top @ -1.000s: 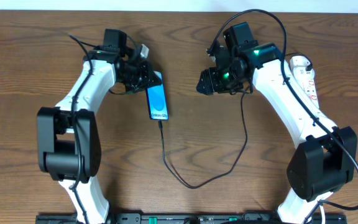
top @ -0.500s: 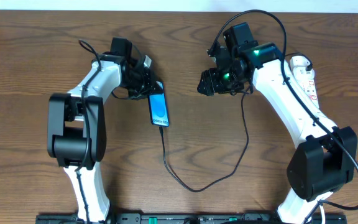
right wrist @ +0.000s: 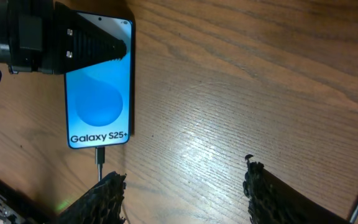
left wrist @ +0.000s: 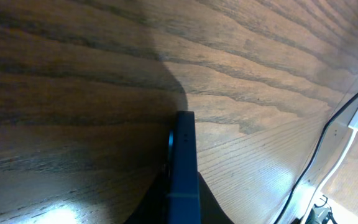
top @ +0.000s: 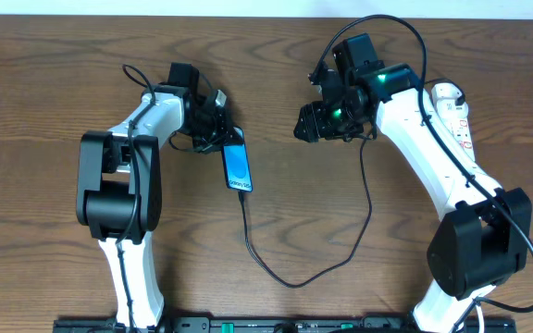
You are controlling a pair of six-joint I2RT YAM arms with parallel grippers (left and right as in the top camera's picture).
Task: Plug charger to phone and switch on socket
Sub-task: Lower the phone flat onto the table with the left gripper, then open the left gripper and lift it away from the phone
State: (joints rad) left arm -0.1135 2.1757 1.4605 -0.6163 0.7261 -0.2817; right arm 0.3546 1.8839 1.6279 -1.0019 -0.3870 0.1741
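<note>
The phone (top: 238,167) is held low over the wooden table with its blue screen up; the right wrist view shows it (right wrist: 100,93) with "Galaxy S25+" text. My left gripper (top: 217,135) is shut on the phone's top end; in the left wrist view the phone's edge (left wrist: 183,155) sits between its fingers (left wrist: 180,202). The charger cable (top: 290,280) has its plug tip in the phone's bottom port (right wrist: 99,155), then loops down and up toward the right arm. My right gripper (top: 316,121) is open and empty right of the phone (right wrist: 185,193). The socket (top: 458,115) lies at far right, partly hidden by the right arm.
The right arm's black cables (top: 405,28) arch over the back of the table. A black rail (top: 266,325) runs along the front edge. In the right wrist view the left gripper's black fingers (right wrist: 73,43) cover the phone's top corner.
The left arm has swung rightward and the phone in its grip has been lowered toward the table, dragging the cable with it. The right arm has not moved.
</note>
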